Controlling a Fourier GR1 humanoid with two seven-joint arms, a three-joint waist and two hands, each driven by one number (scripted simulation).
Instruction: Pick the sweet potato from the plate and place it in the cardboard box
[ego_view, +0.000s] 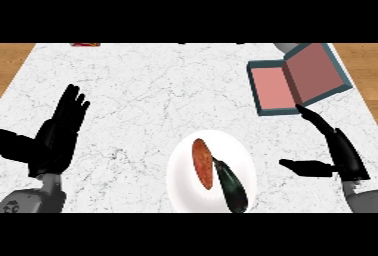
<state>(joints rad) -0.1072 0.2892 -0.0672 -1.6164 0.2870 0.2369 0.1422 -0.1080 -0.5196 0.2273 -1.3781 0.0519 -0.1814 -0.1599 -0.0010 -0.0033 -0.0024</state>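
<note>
The potato (202, 163) lies on the plate (184, 172) at six o'clock, beside a dark vegetable (230, 187). The right hand (331, 155), fingers spread, hovers at four o'clock: reaching stage. Next it must swing left, grasp, then carry to the box (294, 80) at two o'clock. The left hand (60, 131) rests open at eight.

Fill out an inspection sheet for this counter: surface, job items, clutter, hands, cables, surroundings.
Surface: white marble counter, wooden strips past its left and right edges.
Job's things: sweet potato lies on the white plate at the near edge; cardboard box sits far right, lid open.
Clutter: dark green vegetable on the same plate, beside the sweet potato; small red item at the far edge, too cut off to identify.
Hands: left hand open, resting at the left; right hand open, fingers pointing toward the box, holding nothing.
Cables: nothing seen.
Surroundings: grey object behind the box, partly hidden.
</note>
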